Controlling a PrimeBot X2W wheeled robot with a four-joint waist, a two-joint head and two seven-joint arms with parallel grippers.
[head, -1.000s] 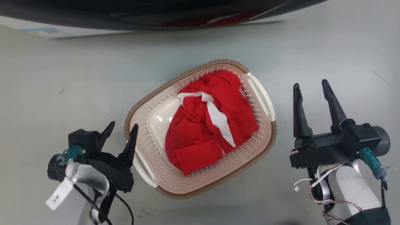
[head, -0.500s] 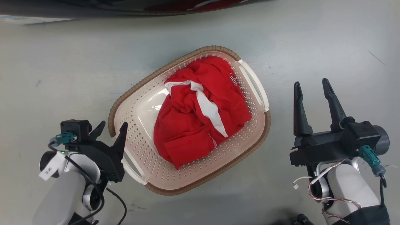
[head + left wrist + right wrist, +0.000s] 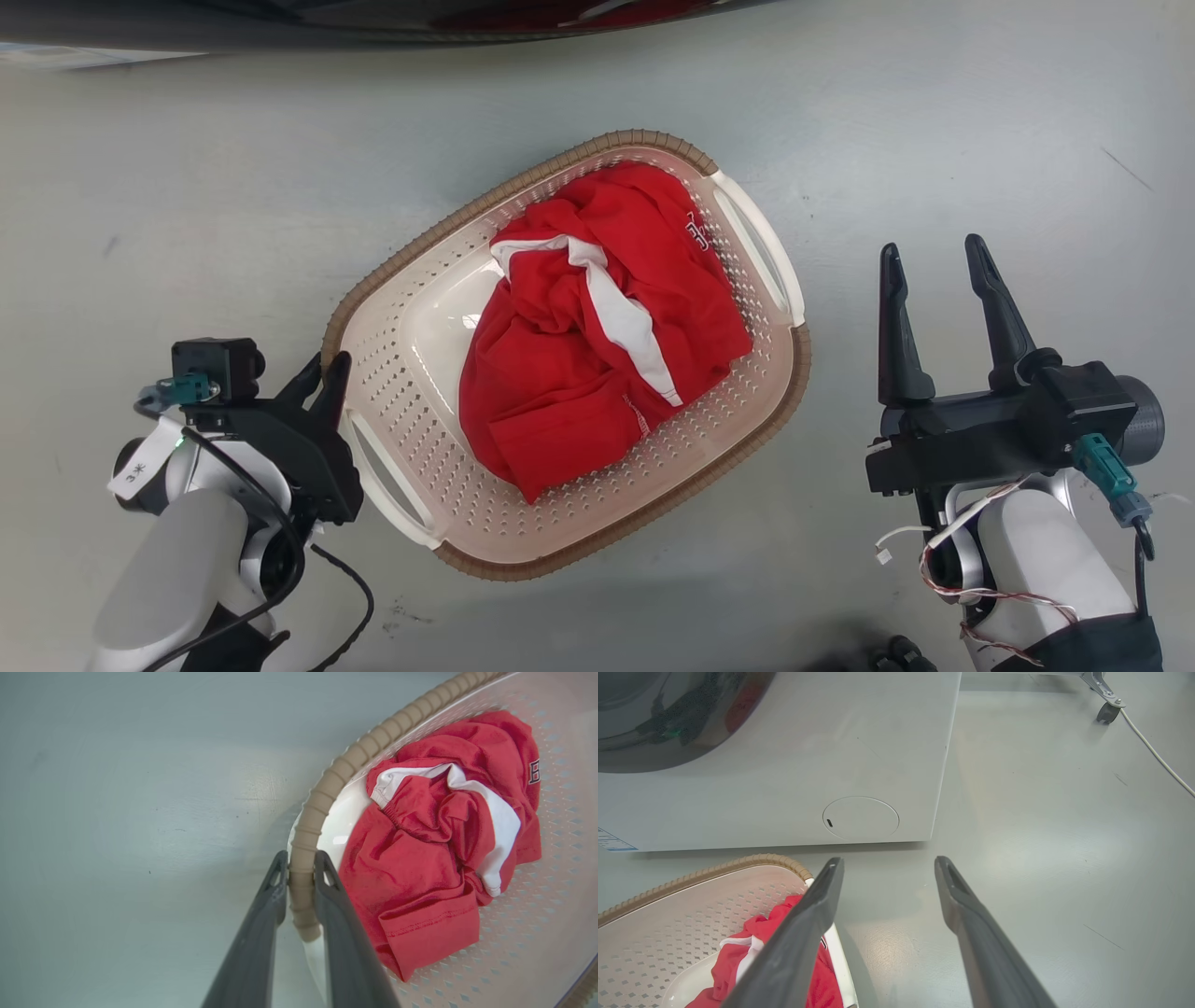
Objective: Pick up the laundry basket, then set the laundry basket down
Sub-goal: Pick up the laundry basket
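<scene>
Head view: left gripper (image 3: 324, 370) is sitting at lower left, its two dark fingers pinching together on the brown woven rim of the laundry basket (image 3: 411, 420) at the far-left corner, just above the white left handle (image 3: 383, 481). Left wrist view is confirming it: left gripper (image 3: 301, 858) is clamping the rim with one finger outside and one inside the wall. Basket is lying angled in the middle of the grey floor (image 3: 187, 187), in front of the washer (image 3: 373, 19) along the top edge; cannot tell if it is resting on the floor or raised. A crumpled red garment (image 3: 579, 373) with a white stripe is filling the middle of the basket. White right handle (image 3: 761, 252) is facing the right gripper (image 3: 932, 247), which is hovering well apart from the basket at right, fingers spread wide and gripping nothing. Right wrist view: right gripper (image 3: 889, 863) is gaping over bare floor, basket corner showing at lower left, washer (image 3: 784, 765) standing behind.
</scene>
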